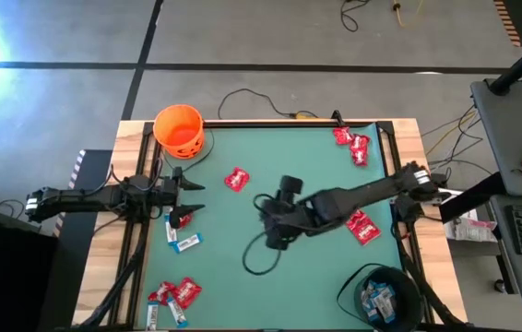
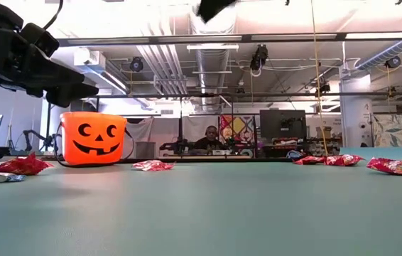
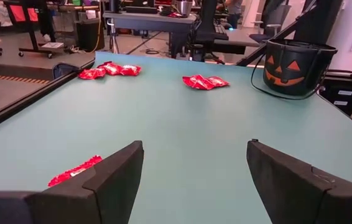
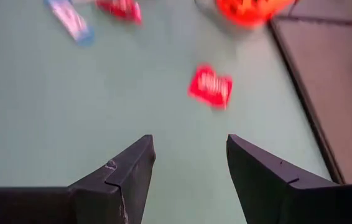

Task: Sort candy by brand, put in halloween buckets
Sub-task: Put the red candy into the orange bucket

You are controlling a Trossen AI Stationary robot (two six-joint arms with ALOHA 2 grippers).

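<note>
A green-topped table [image 1: 270, 277] is seen from above, with both arms reaching in over it. The left gripper [image 1: 190, 197] is held over the left part of the mat, its fingers [image 3: 111, 180] spread apart with nothing between them; a red packet [image 3: 73, 172] is seen just beside one finger in the left wrist view, and slim blue-and-white bars [image 1: 185, 242] lie just beneath and in front of it in the high view. The right gripper [image 1: 263, 205] is stretched toward the middle of the table, its two fingers [image 4: 123, 180] parted and empty, and a single red packet [image 4: 210, 86] is seen on the mat ahead of them, near the centre [image 1: 236, 180]. The orange bucket [image 1: 180, 130] with the jack-o'-lantern face is placed at the far left corner of the mat, upright. The black bucket [image 1: 385, 293] is set at the near right corner, and blue-and-white bars are visible inside it. Further red packets are gathered at the far right corner [image 1: 351, 145], and one more pair [image 1: 363, 227] is found beneath the right arm. A mixed heap of red packets and blue bars [image 1: 173, 297] is left at the near left edge. In the low view, a person [image 2: 210, 136] is seated well behind the table among desks and monitors.
</note>
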